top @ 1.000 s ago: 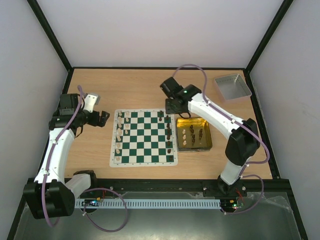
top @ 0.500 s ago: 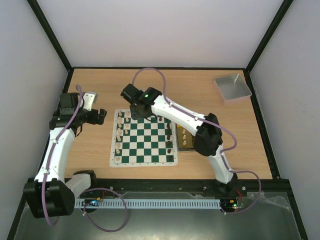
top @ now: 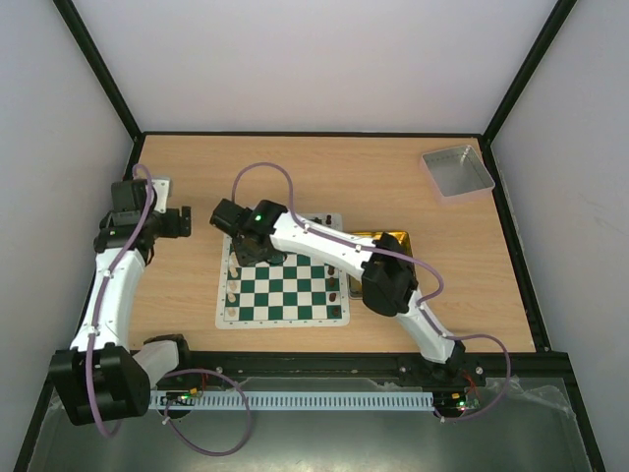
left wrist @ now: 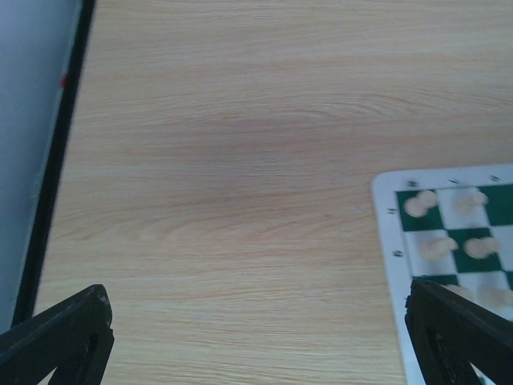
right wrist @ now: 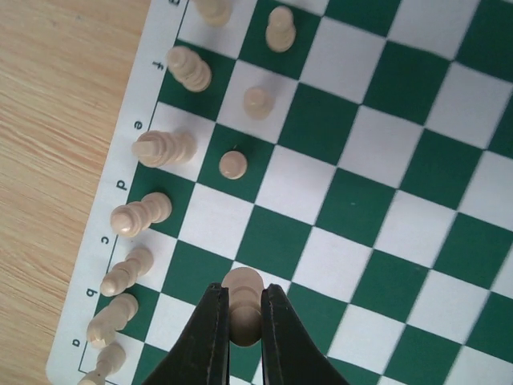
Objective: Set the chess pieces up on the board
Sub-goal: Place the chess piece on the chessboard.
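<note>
The green and white board (top: 295,295) lies mid-table. Cream chess pieces (top: 233,290) stand along its left edge and dark ones (top: 334,290) along its right edge. My right gripper (top: 246,254) reaches over the board's left part. In the right wrist view the right gripper (right wrist: 240,321) is shut on a cream pawn (right wrist: 243,301), just above the board (right wrist: 385,160), near the cream back row (right wrist: 140,212) and three cream pawns (right wrist: 232,163). My left gripper (top: 184,220) is open and empty over bare wood left of the board; its view (left wrist: 256,353) shows the board corner (left wrist: 385,208).
A gold tray (top: 398,236) right of the board is mostly hidden under the right arm. A grey metal tray (top: 457,169) stands at the back right. The black frame edge (left wrist: 52,176) runs close on the left of the left gripper.
The right arm swung from the gold tray across the board to its left side, carrying a cream pawn. The left gripper drew back to the left, away from the board.
</note>
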